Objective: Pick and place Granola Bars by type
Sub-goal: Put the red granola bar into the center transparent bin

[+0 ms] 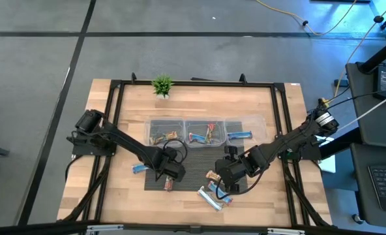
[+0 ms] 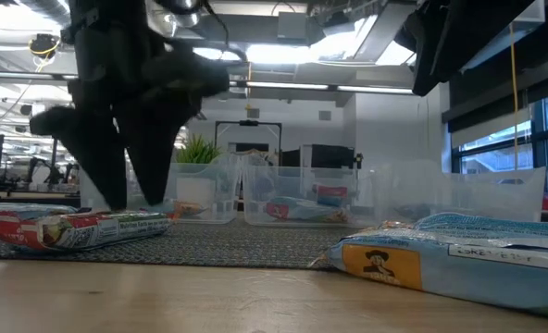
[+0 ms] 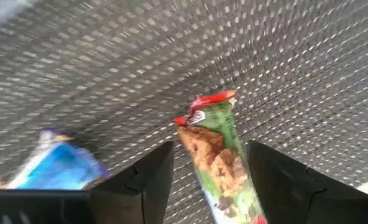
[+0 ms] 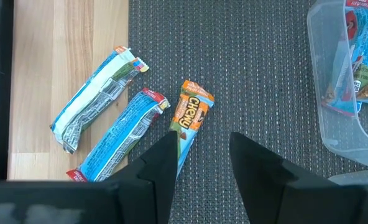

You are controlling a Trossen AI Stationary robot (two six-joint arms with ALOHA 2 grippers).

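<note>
Dark mat on the tabletop (image 1: 121,196): left hand (image 3: 206,171), fingers apart, is straddling a green-wrapped bar (image 3: 218,155) and should be closing squarely across it.

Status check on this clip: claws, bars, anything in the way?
Left claw open, straddling a green-wrapped bar on the mat. Right claw open over an orange bar. Nothing blocking either.

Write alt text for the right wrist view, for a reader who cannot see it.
The right pincer hangs open over a dark woven mat, with an orange-wrapped bar lying between its fingers. Two pale blue-and-white bars lie beside it, near the wooden table. A clear bin holding more bars sits off to one side.
</note>
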